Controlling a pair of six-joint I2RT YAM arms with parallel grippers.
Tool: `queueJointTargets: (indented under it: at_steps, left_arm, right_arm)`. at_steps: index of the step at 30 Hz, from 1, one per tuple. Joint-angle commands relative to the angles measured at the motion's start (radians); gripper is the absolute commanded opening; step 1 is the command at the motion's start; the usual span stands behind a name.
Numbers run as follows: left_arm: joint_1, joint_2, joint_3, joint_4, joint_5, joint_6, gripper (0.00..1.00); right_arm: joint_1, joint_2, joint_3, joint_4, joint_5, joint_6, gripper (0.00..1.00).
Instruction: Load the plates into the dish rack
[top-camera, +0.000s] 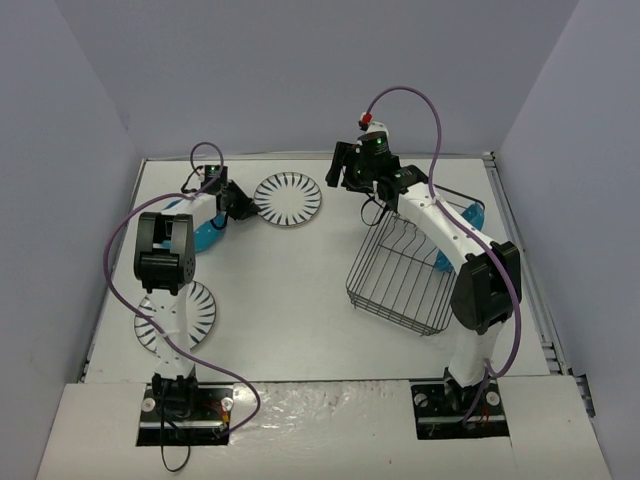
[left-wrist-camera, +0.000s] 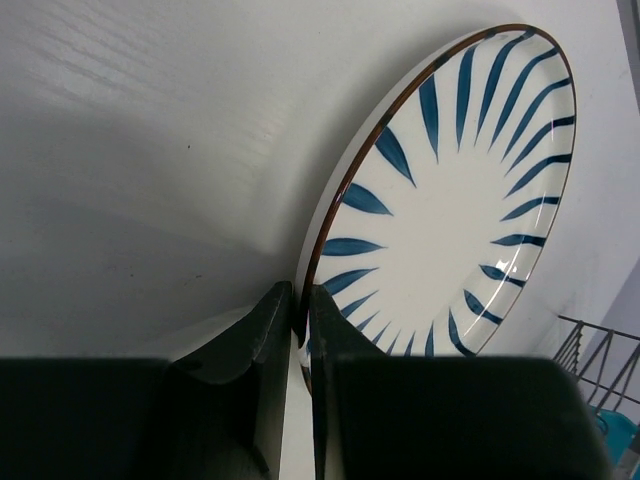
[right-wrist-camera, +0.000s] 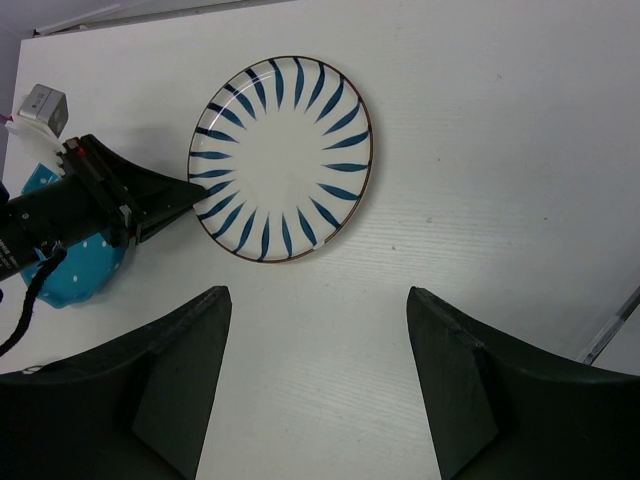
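White table (top-camera: 290, 300) fills the floor of the cell, boxed by pale grey walls (top-camera: 300, 80) at the left, far and right sides. Your left gripper (left-wrist-camera: 298, 312) is clamped on the left rim of the far striped plate (right-wrist-camera: 280, 155), which lies flat near the far edge, about mid-width. Right beside that wrist, under the left arm, sits a teal plate (top-camera: 208, 235). The near striped plate (top-camera: 185, 315) lies by the left edge, partly hidden under the same arm.

On your right, the dish rack (top-camera: 400, 280) stands partly under the right arm. A second teal plate (top-camera: 472, 217) shows at its far right corner; you cannot tell whether it is inside. Your right gripper (right-wrist-camera: 318, 300) hangs above the table with its jaws wide apart and nothing between them, just right of the far striped plate. Bare table lies between that plate and the rack.
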Motion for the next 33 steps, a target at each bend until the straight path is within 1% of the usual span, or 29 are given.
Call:
queueJointTargets:
  at_steps: [1,12,20,30,33]
  left_arm:
    - [0.012,-0.115,-0.026,0.134,0.074,-0.083,0.00]
    - [0.029,-0.188,-0.086,0.254,0.133,-0.158,0.00]
    - [0.052,-0.224,-0.153,0.362,0.181,-0.218,0.00]
    - [0.062,-0.239,-0.161,0.390,0.203,-0.243,0.00]
    - [0.062,-0.235,-0.165,0.411,0.210,-0.259,0.00]
  right_arm:
    - [-0.008,-0.035,0.024,0.054,-0.030,0.011,0.68]
    - [-0.007,0.004,0.043,0.057,-0.049,0.026,0.68]
    - [-0.008,0.080,0.091,0.057,-0.095,0.056,0.68]
    - [0.002,0.201,0.143,0.061,-0.185,0.196,0.68]
    - [0.005,0.228,0.146,0.086,-0.220,0.246,0.68]
